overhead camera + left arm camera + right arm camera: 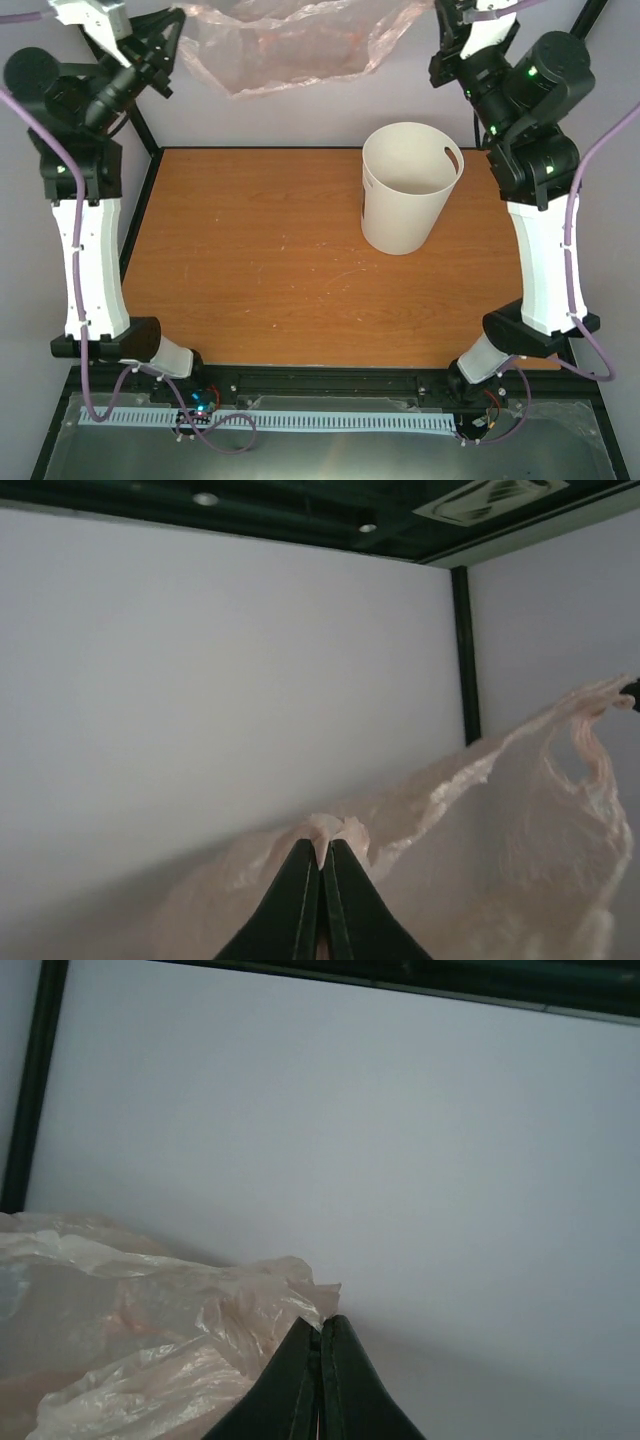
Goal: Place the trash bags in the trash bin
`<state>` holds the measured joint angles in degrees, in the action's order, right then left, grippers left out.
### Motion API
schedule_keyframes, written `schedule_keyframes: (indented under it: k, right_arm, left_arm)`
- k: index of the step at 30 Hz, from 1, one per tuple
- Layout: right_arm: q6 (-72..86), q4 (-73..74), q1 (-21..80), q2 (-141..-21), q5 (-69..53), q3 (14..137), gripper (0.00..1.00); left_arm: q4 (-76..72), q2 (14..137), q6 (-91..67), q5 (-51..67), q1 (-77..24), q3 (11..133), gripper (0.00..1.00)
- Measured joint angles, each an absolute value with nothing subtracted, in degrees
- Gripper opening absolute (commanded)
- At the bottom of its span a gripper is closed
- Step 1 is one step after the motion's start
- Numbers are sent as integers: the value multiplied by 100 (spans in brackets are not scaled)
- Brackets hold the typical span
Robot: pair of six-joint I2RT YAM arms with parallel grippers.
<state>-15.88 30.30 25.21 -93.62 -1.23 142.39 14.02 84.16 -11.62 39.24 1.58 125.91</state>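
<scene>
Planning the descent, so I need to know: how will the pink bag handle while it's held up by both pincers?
Probably very floppy: the pink bag sags and crinkles between the left pincer and right pincer. Likely very light, being thin and translucent. It may slip, since each pincer pinches only a small bunched edge.

Pink bag (290,45) aloft, white bin (405,215) upright

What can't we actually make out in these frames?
- trash bag: in the top view its upper edge is cut off by the top of the frame. In both wrist views its lower part runs off the bottom edge.
- right end effector: in the top view its fingertips run off the top edge. Its pinch on the bag shows only in the wrist views.
- trash bin: its near wall hides the floor in the top view. It is absent from both wrist views.
</scene>
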Motion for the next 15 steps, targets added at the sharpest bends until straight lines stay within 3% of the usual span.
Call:
schedule_keyframes:
  k: [15]
  right_arm:
    - [-2486, 2683, 2185, -8169, 561, 13207, 3]
  left_arm:
    - [1402, 9142, -729, 3817, -1791, 12634, 1]
